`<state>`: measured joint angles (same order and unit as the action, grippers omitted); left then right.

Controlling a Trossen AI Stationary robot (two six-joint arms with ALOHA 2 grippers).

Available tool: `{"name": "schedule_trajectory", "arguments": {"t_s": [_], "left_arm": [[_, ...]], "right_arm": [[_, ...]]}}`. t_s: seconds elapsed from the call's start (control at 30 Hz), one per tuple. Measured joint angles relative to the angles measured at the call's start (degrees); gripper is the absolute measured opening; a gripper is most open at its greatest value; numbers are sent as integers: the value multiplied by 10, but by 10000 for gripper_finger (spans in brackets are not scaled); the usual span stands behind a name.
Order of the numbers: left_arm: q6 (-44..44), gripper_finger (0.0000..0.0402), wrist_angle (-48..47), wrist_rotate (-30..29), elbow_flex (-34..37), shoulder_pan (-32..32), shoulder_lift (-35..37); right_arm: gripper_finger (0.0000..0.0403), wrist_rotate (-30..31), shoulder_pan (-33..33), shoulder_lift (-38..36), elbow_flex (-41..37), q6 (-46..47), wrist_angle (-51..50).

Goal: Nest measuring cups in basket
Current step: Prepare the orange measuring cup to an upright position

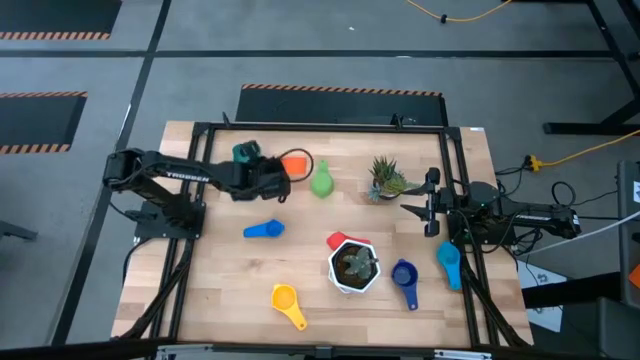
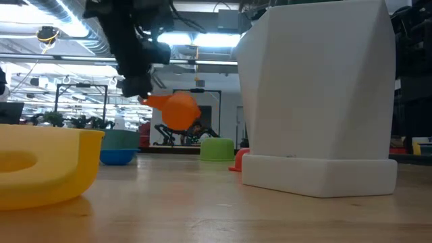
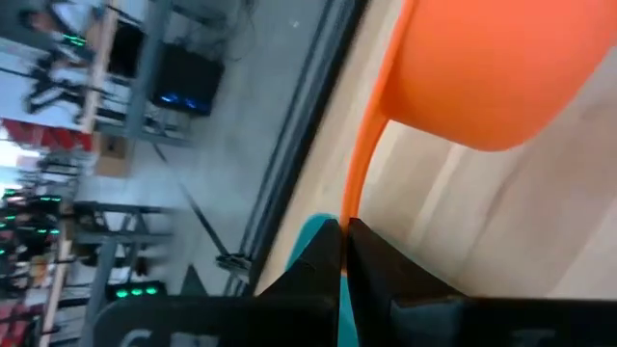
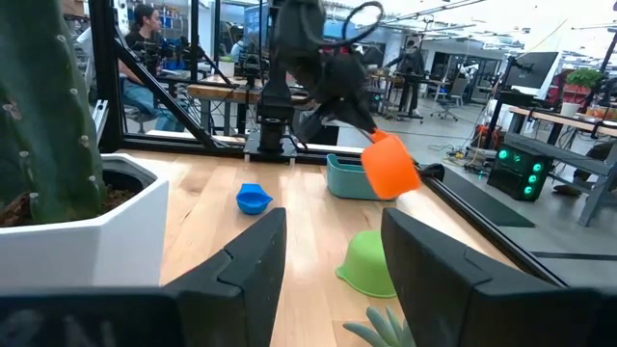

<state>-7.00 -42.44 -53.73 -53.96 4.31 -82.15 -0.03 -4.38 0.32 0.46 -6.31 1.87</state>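
Note:
My left gripper [image 1: 274,175] holds the orange measuring cup [image 1: 296,163] in the air, just right of the teal basket [image 1: 245,152] near the table's far edge. The same cup [image 2: 179,111] shows well above the tabletop in the low view. The green cup [image 1: 322,183] lies mouth down to its right. The blue cup [image 1: 263,229], yellow cup [image 1: 287,300], dark blue cup [image 1: 404,275] and light blue cup [image 1: 448,262] rest on the table. The red cup [image 1: 337,240] is half hidden by the white pot. My right gripper [image 4: 333,241] is open, over the table's right side. My left gripper is shut on the orange cup's flat handle [image 3: 359,183], near its free end, pinched between the two fingers [image 3: 386,265]. The fingers come from the table's left, slanting down. The cup is lifted clear, its bowl [image 3: 482,67] hanging tilted beyond the fingertips.
A white hexagonal plant pot [image 1: 354,266] stands at the table's near middle, and a small spiky plant [image 1: 385,180] lies in front of my right gripper. A black frame [image 1: 455,190] runs around the table. Bare wood shows between the blue cup and the pot.

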Motion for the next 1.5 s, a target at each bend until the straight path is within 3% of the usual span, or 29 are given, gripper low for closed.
{"name": "schedule_trajectory", "arguments": {"t_s": [0.23,0.6,1.03,1.3,1.5], "left_arm": [[-52,0,1,-62,22,-54,0],[-121,0,1,-73,46,-100,-37],[-120,9,-4,-67,62,-101,-101],[-105,12,-5,-26,62,-101,-102],[-105,41,-3,-2,62,-101,-102]], "right_arm": [[177,0,0,0,0,0,1],[177,0,0,0,0,0,1],[177,0,0,0,0,0,5],[177,0,0,0,0,0,4],[177,0,0,0,0,0,5]]}}
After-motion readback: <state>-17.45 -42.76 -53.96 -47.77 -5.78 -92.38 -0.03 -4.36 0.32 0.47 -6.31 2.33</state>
